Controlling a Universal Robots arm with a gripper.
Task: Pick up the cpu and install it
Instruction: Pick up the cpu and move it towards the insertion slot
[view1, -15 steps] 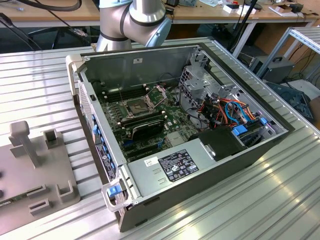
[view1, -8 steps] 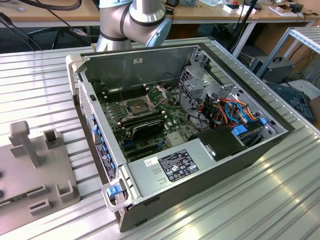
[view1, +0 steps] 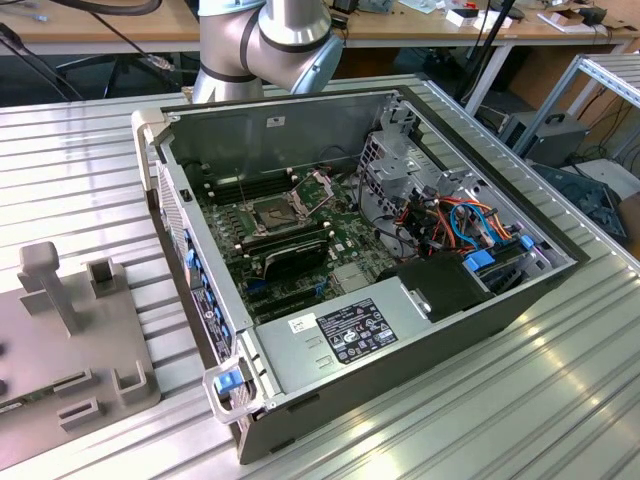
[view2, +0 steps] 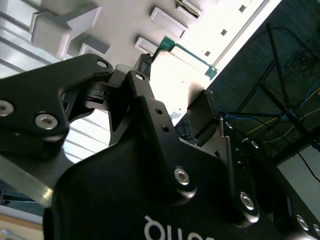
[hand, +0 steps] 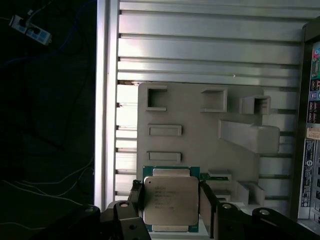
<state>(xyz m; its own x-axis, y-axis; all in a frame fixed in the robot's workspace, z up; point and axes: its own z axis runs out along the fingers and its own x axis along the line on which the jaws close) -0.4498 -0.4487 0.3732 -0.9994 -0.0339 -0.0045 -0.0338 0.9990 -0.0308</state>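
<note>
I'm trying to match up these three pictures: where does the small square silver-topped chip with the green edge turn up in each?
First wrist view: the small square silver-topped chip is held in the gripper above a pale grey plastic holder block.
Second wrist view: the chip's green rim shows against that same block.
Exterior view: that block, the shared landmark, sits at the exterior view's left, beside the open computer case.

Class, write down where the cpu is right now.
In the first wrist view, the cpu lies within the gripper, well above the grey fixture plate, beside the computer case.
</note>
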